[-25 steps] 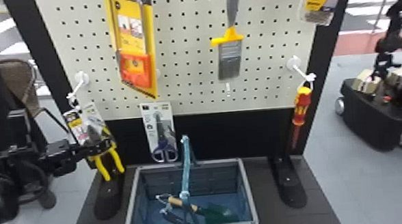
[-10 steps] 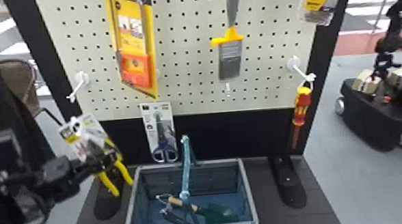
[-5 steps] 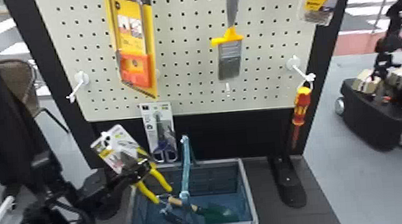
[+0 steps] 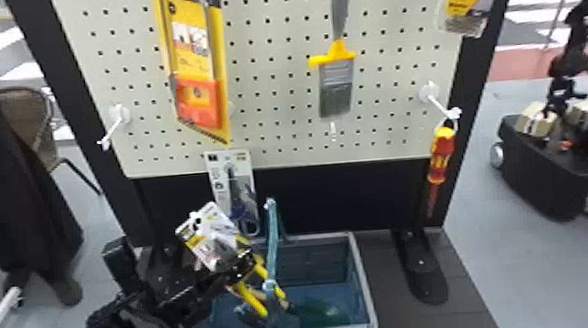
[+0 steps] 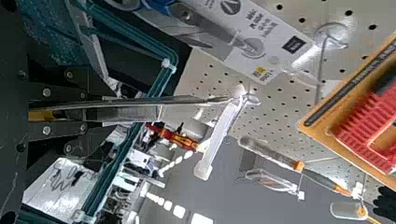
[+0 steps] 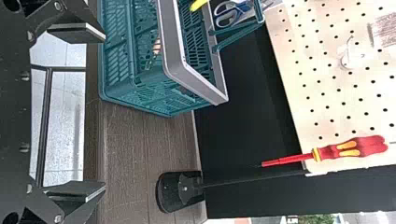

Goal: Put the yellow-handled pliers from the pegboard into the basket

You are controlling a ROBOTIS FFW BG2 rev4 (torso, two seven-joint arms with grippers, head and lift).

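In the head view my left gripper (image 4: 246, 265) is shut on the yellow-handled pliers (image 4: 252, 298), over the left part of the basket (image 4: 364, 291). The pliers tilt, yellow handles downward beside the basket's upright handle, with their packaging card (image 4: 208, 235) above the fingers. In the left wrist view the left gripper (image 5: 88, 109) pinches the packaged pliers (image 5: 135, 111), seen edge-on. The right gripper (image 6: 100, 112) stands open in the right wrist view, nothing between its fingers, beside the basket (image 6: 173, 60).
A green-bladed tool (image 4: 322, 313) lies in the basket. Scissors on a card (image 4: 232, 191) hang just behind it. The red screwdriver (image 4: 440, 157) hangs at the right, a scraper (image 4: 336, 87) and an orange-yellow package (image 4: 199, 103) higher up. The stand's foot (image 4: 422, 271) is right of the basket.
From the left hook, my left arm has carried the held pliers rightward and down, over the basket. Their handles have tilted toward the right.
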